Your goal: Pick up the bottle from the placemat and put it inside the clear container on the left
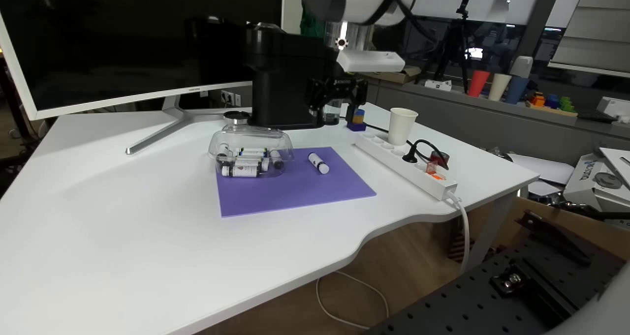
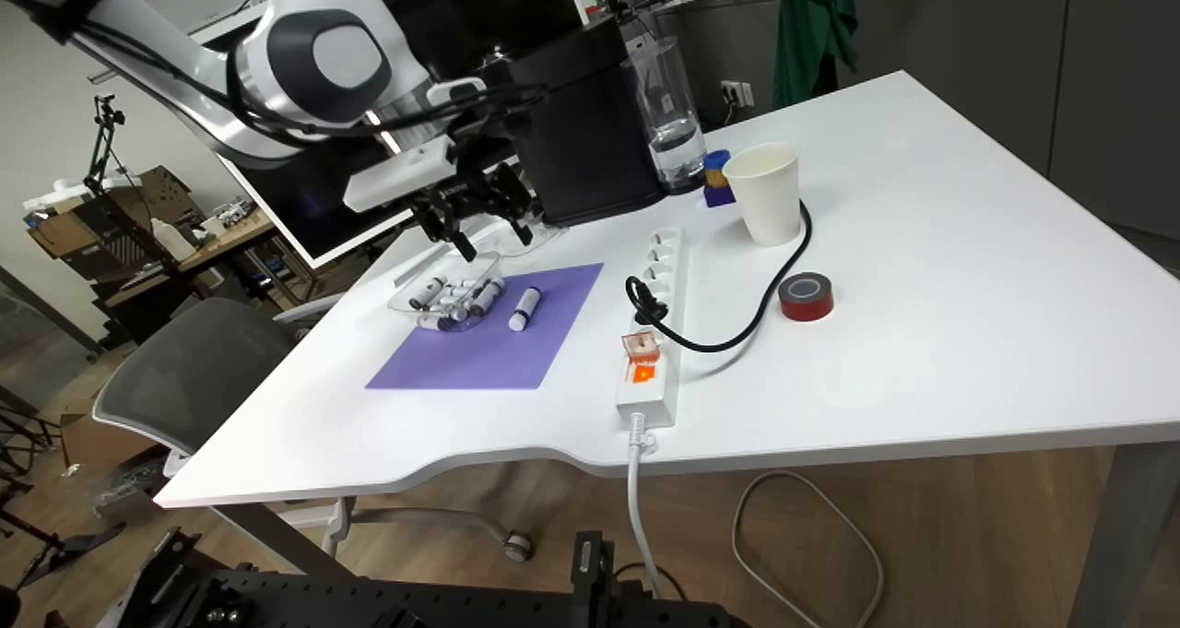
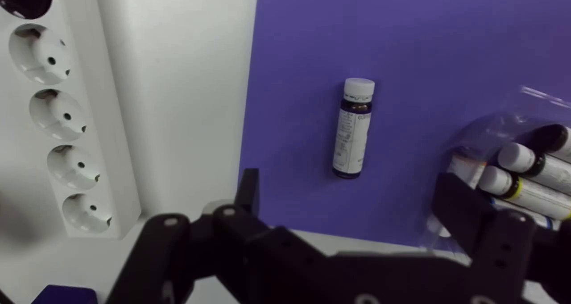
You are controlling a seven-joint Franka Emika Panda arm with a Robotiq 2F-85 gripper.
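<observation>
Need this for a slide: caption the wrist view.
An open gripper faces a bottle lying on a purple placemat, with more bottles in a clear container at right.

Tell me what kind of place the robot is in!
Probably an office or a lab: a big screen stands on a white desk, and a grey chair with wheels is beside it.

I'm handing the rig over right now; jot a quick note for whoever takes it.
End effector: open, holding nothing, apart from the bottle.
Bottle: lying on the purple mat.
Clear container: overlapping the mat's edge, several similar bottles inside.
Done: nothing for this bottle; not yet gripped.
Left: grip it, lift it, set it in the container, let go.
</observation>
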